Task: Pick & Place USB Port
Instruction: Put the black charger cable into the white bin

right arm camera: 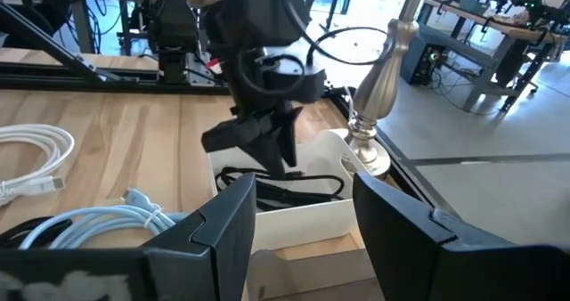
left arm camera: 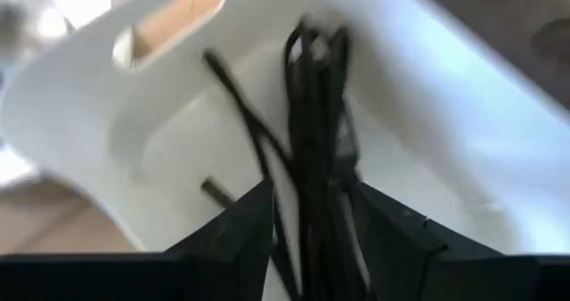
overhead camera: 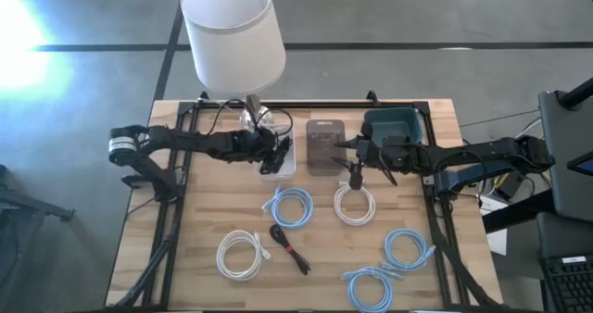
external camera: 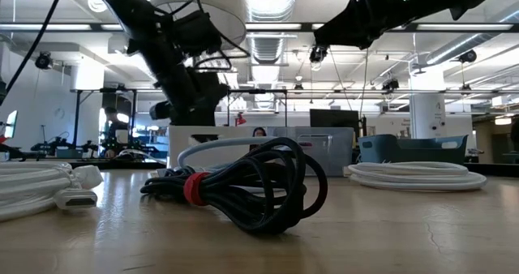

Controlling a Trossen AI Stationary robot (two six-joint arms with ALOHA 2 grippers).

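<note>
While the left gripper (overhead camera: 275, 152) hangs over the white bin (overhead camera: 278, 157) at the table's (overhead camera: 185, 248) back edge, its fingers are part open just above a black cable (left arm camera: 313, 141) that lies in the bin. The right gripper (overhead camera: 355, 172) hovers released, well above a white coil (overhead camera: 354, 205), with the grey bin (overhead camera: 324, 146) and teal bin (overhead camera: 394, 125) just behind it.

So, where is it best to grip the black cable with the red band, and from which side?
The black cable lies flat as a bundle, apart from the other coils. Grip it at the red band, where the strands are tied together, coming straight down from above with the fingers across the bundle. Probably the idle right gripper is the better choice.
</note>
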